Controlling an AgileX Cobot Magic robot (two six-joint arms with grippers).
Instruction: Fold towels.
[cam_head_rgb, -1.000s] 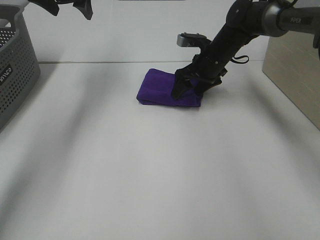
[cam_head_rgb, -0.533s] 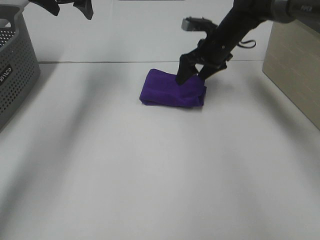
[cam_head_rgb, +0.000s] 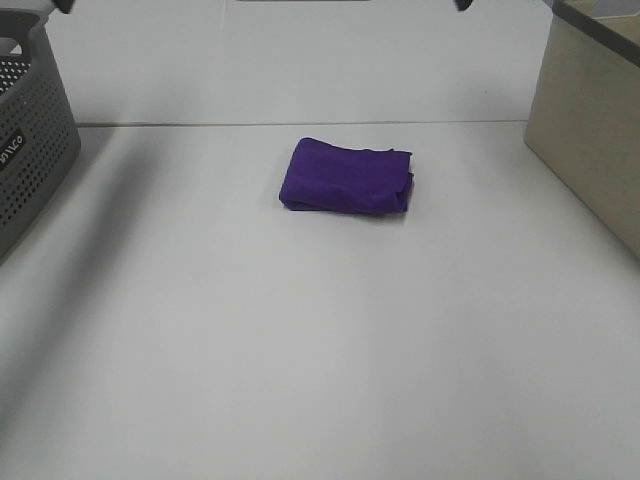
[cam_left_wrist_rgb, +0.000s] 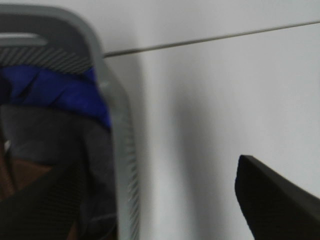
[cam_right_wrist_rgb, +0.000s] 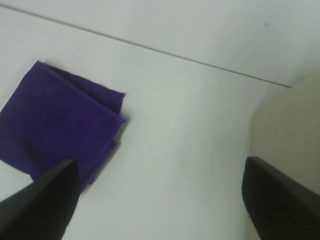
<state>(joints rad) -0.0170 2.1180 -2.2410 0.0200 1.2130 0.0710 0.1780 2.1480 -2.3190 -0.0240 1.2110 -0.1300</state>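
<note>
Right gripper (cam_right_wrist_rgb: 155, 200) is spread wide with nothing between its fingers (cam_right_wrist_rgb: 42, 200), hanging above the white table (cam_head_rgb: 300, 350) with the purple towel (cam_right_wrist_rgb: 55, 125) below and to one side, not touching it. Left gripper (cam_left_wrist_rgb: 165, 200) is likewise wide and empty, sitting over the rim of the grey perforated basket (cam_left_wrist_rgb: 117, 130), which holds blue cloth (cam_left_wrist_rgb: 60, 92) and other fabrics. In the high view the towel (cam_head_rgb: 346, 177) lies folded in a compact rectangle toward the far middle of the table, well apart from the basket (cam_head_rgb: 30, 140) on the left and the beige box (cam_head_rgb: 590, 130) on the right, nothing blocking it.
</note>
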